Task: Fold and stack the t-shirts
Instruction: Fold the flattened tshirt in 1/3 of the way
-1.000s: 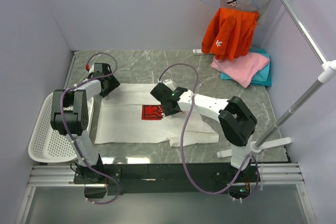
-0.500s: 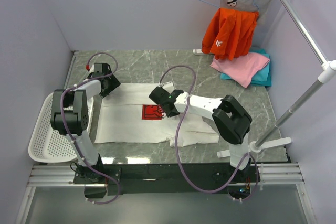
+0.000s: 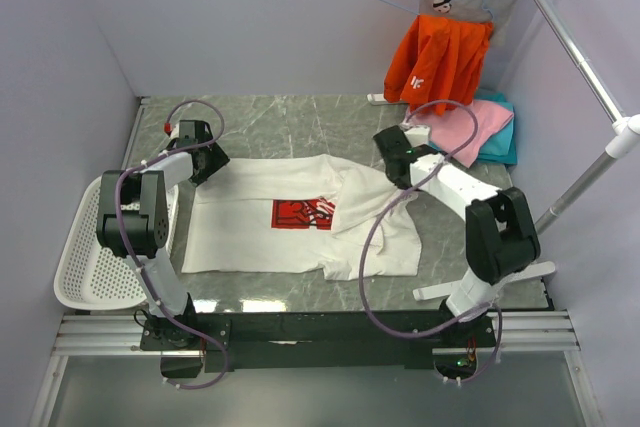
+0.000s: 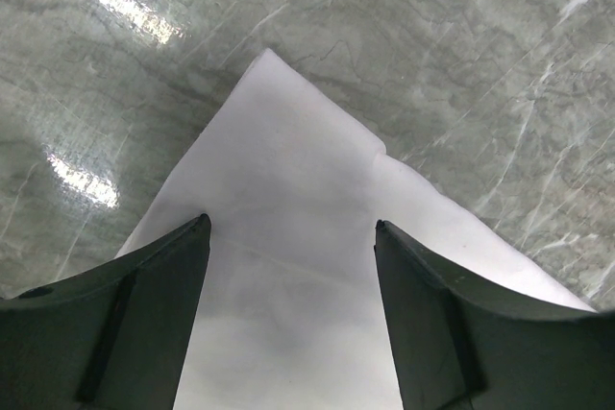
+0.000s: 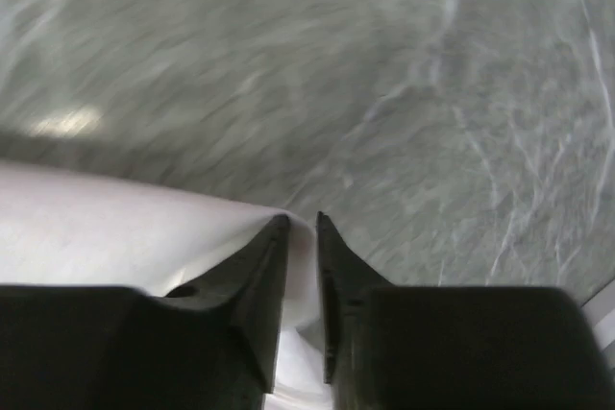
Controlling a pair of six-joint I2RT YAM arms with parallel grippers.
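The white t-shirt [image 3: 250, 227] with the red square print [image 3: 303, 213] lies spread on the marble table. My right gripper [image 3: 398, 169] is opening and has let go of its cloth [image 5: 144, 232] at the back right; the white cloth sits at the nearly closed fingers [image 5: 259, 266]. My left gripper [image 3: 208, 162] is open at the shirt's far left corner, its fingers [image 4: 144, 285] straddling the white corner [image 4: 288, 189] on the table. The pink t-shirt [image 3: 462, 129] lies on the teal one [image 3: 503, 142] at the back right.
A white perforated basket [image 3: 95, 267] sits at the left edge. An orange garment [image 3: 440, 62] hangs on a hanger at the back right. A slanted white pole on a stand [image 3: 570, 197] runs along the right side.
My right gripper has moved from over the red print to the back right, dragging the shirt's right part with it and uncovering the print. The left arm has not moved.
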